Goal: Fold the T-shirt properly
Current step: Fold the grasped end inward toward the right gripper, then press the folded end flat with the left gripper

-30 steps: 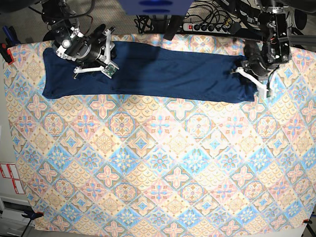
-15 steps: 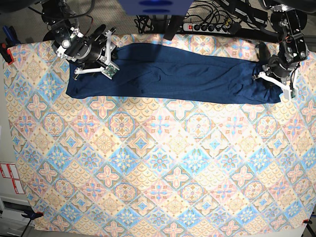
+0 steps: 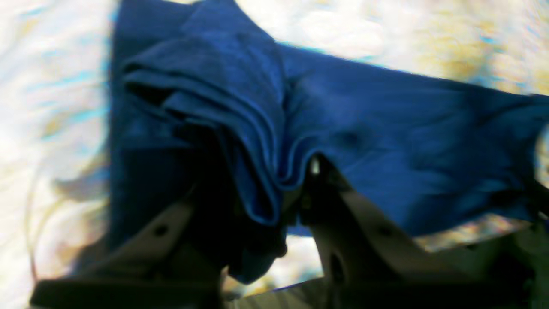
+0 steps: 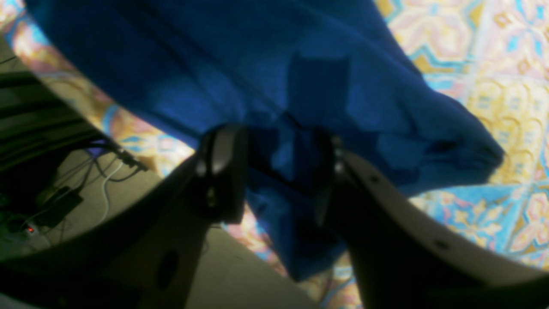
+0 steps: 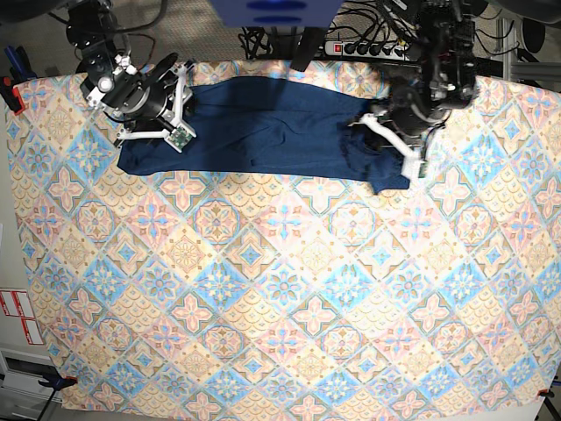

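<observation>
Your T-shirt (image 5: 272, 132) lies as a long band across the far side of the counter (image 5: 280, 298). Your left end effector (image 5: 394, 145) is clenched on the bunched right end. Your right end effector (image 5: 151, 123) sits spread over the left end, cloth between its fingers.

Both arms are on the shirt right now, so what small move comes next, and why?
Probably carry the left gripper further across toward the right gripper. It is shut on a bunched end of the T-shirt, lifted over the tablecloth, while the other end lies flat, so the fold is only partway over.
</observation>
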{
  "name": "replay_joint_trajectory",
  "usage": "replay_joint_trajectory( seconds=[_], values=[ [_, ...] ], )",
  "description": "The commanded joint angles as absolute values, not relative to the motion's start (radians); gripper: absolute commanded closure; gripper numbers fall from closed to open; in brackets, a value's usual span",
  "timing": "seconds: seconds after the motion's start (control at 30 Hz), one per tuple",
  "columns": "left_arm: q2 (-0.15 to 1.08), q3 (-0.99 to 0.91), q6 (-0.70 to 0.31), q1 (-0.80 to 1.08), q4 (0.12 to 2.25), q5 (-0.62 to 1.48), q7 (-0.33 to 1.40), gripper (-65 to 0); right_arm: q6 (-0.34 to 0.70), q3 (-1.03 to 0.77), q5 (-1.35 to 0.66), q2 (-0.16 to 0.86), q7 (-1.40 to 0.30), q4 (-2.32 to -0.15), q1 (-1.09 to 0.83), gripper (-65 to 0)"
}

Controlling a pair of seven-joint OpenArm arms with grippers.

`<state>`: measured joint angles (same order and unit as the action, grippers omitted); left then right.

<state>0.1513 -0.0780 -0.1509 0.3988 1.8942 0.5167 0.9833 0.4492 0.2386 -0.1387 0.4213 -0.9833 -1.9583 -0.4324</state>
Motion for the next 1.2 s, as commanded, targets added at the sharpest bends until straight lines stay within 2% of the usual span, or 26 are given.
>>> replay_joint_trajectory(
  seconds=[0.0,0.37,0.43,0.63,0.83,0.93,1.17],
  values=[
    [0.154,-0.059,-0.156,0.397,1.908,0.532,0.97,0.0,0.45,0.225,-0.142,0.432,-0.972,-1.977,-0.432,-23.2],
    [0.119,0.021,-0.154,0.351,1.845,0.532,0.97,0.0,0.45,0.217,-0.142,0.433,-0.972,-1.977,-0.432,-23.2],
    [0.119,0.044,-0.154,0.341,1.824,0.535,0.97,-3.6,0.45,0.217,-0.142,0.433,-0.972,-1.977,-0.432,-23.2],
    [0.142,0.18,-0.156,0.334,1.813,0.541,1.03,-23.9,0.45,0.217,-0.142,0.437,-0.972,-1.977,-0.429,-23.2],
    [0.148,0.22,-0.156,0.331,1.816,0.542,1.047,-36.0,0.45,0.217,-0.142,0.437,-0.972,-1.977,-0.429,-23.2],
    [0.15,0.191,-0.156,0.332,1.851,0.536,1.046,-39.0,0.45,0.214,-0.142,0.438,-0.97,-1.977,-0.429,-23.2],
    [0.17,0.105,-0.156,0.315,1.857,0.53,1.047,-39.4,0.45,0.196,-0.142,0.438,-0.97,-1.977,-0.429,-23.2]
  ],
)
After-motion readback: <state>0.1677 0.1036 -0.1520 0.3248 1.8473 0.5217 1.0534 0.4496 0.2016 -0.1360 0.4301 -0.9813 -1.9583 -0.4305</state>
